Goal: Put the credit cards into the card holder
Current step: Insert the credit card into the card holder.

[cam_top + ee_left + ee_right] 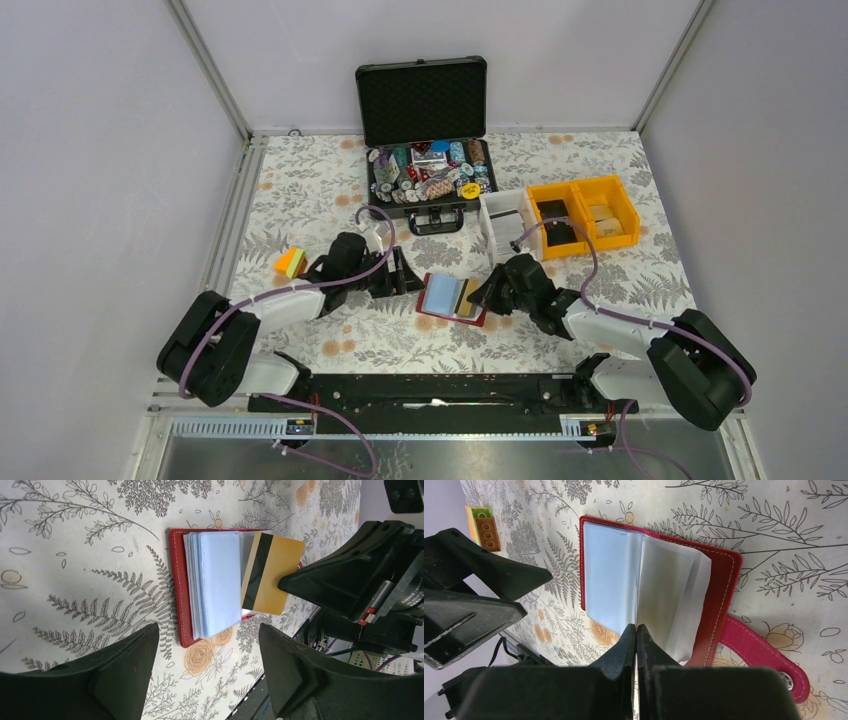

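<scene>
The dark red card holder (452, 297) lies open at the middle of the flowered tablecloth (300, 200), between the two arms, its clear sleeves fanned and its snap tab (764, 650) flat on the cloth on the right arm's side. The credit cards (217, 582) sit on it: a pale blue one lies inside the left-hand sleeve, and a gold card (272, 575) with a black stripe leans over the right-hand sleeves. The right gripper (483, 293) has its jaws pressed together on the gold card's right edge; from its own wrist camera the card cannot be made out, only the closed fingers (624, 650) meeting at the sleeves. The left gripper (405, 280) stands just left of the holder with jaws wide and nothing between them. Farther back, a black case (425, 105) stands open with its lid upright and its tray full of poker chips (430, 172). To its right are a white bin (490, 225) and two yellow bins (625, 215); what they hold is too small to tell. A small coloured block (290, 262) rests left of the left arm. The holder lies well in from every table edge, with bare cloth on its near and far sides.
</scene>
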